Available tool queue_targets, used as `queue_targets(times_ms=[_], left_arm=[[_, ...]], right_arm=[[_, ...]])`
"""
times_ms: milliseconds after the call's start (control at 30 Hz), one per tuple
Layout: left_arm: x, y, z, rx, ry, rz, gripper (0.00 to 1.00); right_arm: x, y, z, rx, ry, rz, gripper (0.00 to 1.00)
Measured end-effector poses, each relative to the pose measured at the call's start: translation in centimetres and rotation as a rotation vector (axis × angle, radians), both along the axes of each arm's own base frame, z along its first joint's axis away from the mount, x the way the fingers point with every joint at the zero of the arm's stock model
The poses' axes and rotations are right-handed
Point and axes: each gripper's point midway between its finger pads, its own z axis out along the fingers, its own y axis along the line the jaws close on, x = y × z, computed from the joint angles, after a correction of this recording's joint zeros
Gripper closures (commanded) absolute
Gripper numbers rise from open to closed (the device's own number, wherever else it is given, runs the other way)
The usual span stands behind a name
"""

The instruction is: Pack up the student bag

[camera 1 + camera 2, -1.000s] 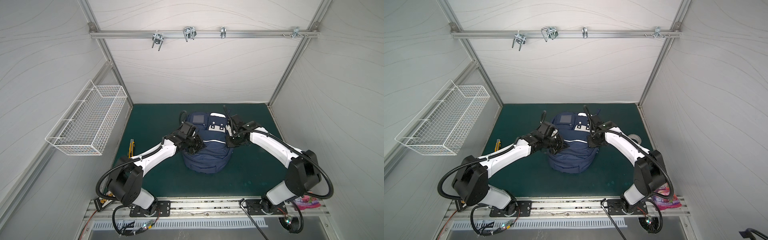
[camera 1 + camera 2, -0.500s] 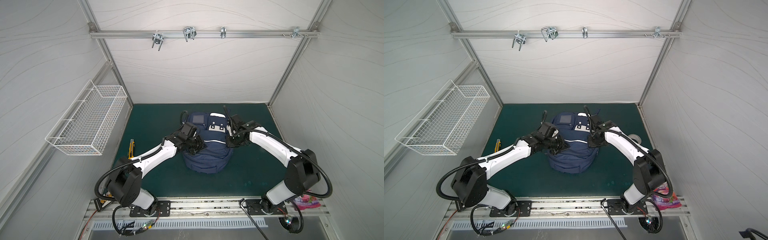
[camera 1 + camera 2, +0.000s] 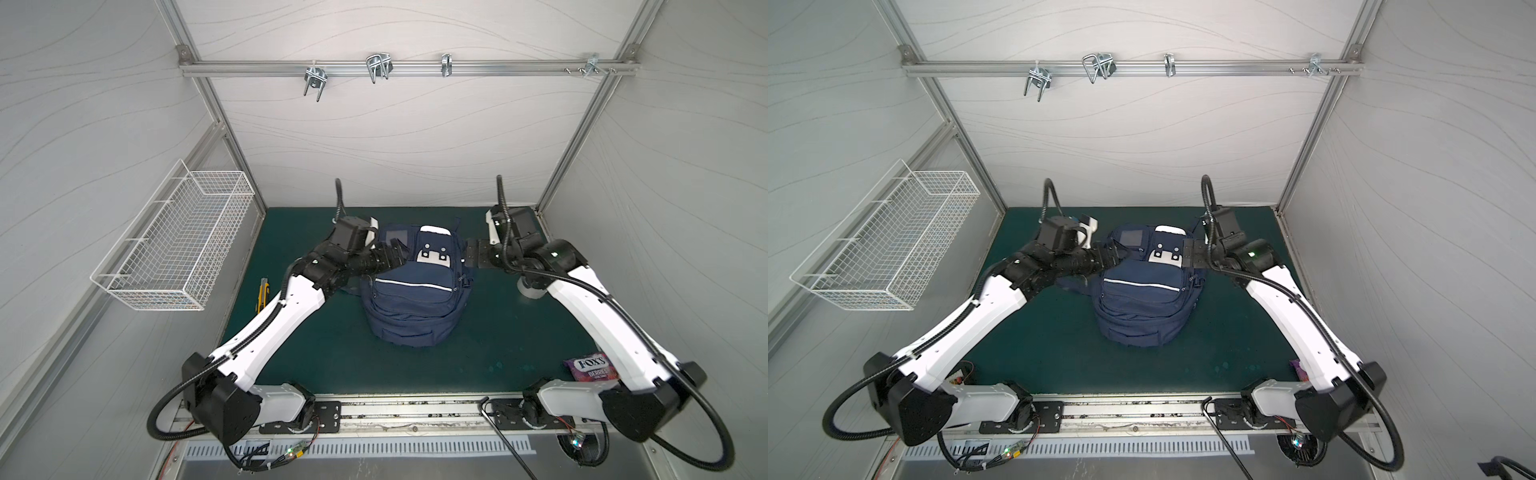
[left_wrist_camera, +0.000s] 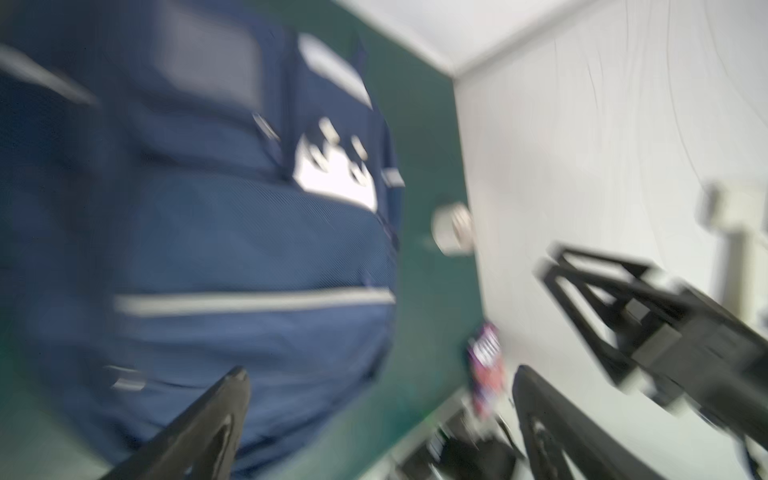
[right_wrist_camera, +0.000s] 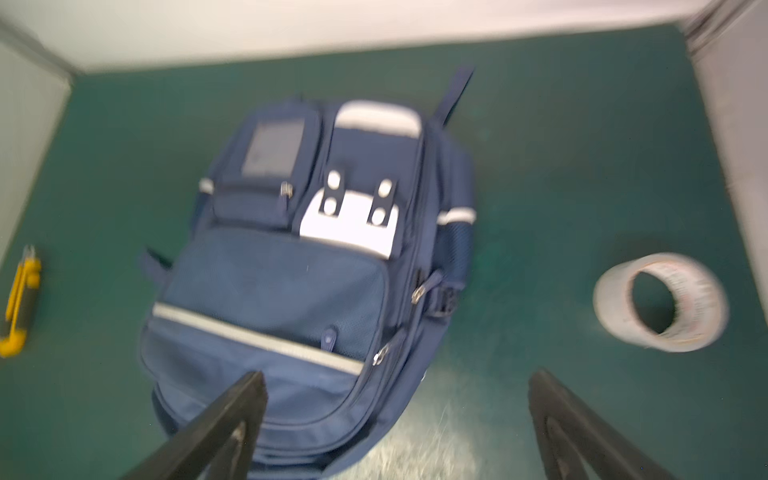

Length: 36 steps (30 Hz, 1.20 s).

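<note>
The student bag (image 3: 415, 291), a navy backpack with white stripes and a white dotted patch, lies front-up in the middle of the green mat in both top views, also (image 3: 1142, 299). My left gripper (image 3: 395, 255) hovers over its upper left pocket, open and empty. In the blurred left wrist view the bag (image 4: 249, 232) fills the left half of the frame beyond my left gripper (image 4: 380, 382). My right gripper (image 3: 473, 259) hangs open just off the bag's right side. In the right wrist view my right gripper (image 5: 399, 382) holds nothing above the bag (image 5: 291, 270).
A white tape roll (image 3: 530, 289) stands on the mat under the right arm, also (image 5: 660, 303). A yellow box cutter (image 3: 262, 293) lies at the mat's left edge. A purple candy bag (image 3: 592, 368) sits front right. A wire basket (image 3: 178, 245) hangs on the left wall.
Both grippers went from shut on the bag's top to wide open. Both wrists rose and drew back from the bag, the right one furthest. The bag stayed put.
</note>
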Motion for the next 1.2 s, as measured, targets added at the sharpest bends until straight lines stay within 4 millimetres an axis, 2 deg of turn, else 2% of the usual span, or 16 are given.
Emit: queue_targets(times_ms=[67,133,200,333,433,533,600,700,800,900,1033,1133,1200], left_arm=[[1.3,3.8,0.1,0.135,-0.126,0.118,0.01],[2.2,7.2,-2.0,0.314,-0.223,0.216,0.01],[2.8,10.3,-5.4,0.479,-0.235,0.288,0.01],[3.7,18.6,-14.7,0.746,-0.072,0.451,0.02],[2.7,22.5,-19.0,0.846,-0.002,0.500,0.02],[2.1,23.1,-21.5,0.892,-0.012,0.473,0.01],[2.0,23.2,-22.0,0.887,-0.026,0.470,0.01],[3.2,23.4,-21.2,0.821,-0.095,0.492,0.01],[4.5,24.2,-20.3,0.772,-0.137,0.513,0.01],[5.3,24.7,-20.0,0.724,-0.157,0.510,0.01],[6.3,25.1,-20.1,0.648,-0.231,0.502,0.01],[5.6,24.5,-22.3,0.614,-0.211,0.447,0.01],[5.5,24.0,-22.8,0.597,-0.217,0.422,0.01]], right_arm=[[-0.6,-1.4,1.1,0.007,-0.096,-0.032,0.01],[-1.1,-2.6,0.5,-0.011,-0.183,-0.055,0.01],[-1.4,-3.9,-1.9,-0.063,-0.229,-0.077,0.01],[-1.2,-7.1,-8.6,-0.230,-0.181,-0.172,0.01],[-0.7,-10.0,-13.0,-0.343,-0.081,-0.267,0.01],[-0.5,-13.0,-16.3,-0.396,-0.012,-0.364,0.01],[-0.5,-14.5,-17.7,-0.404,-0.003,-0.412,0.01],[-0.3,-16.4,-19.1,-0.412,-0.030,-0.466,0.01],[0.1,-17.5,-20.4,-0.400,-0.056,-0.486,0.01],[0.8,-17.7,-21.8,-0.350,-0.095,-0.468,0.01],[2.6,-16.6,-22.8,-0.305,-0.137,-0.376,0.01],[4.7,-15.1,-22.8,-0.257,-0.178,-0.282,0.01],[6.1,-14.4,-22.8,-0.223,-0.175,-0.222,0.01]])
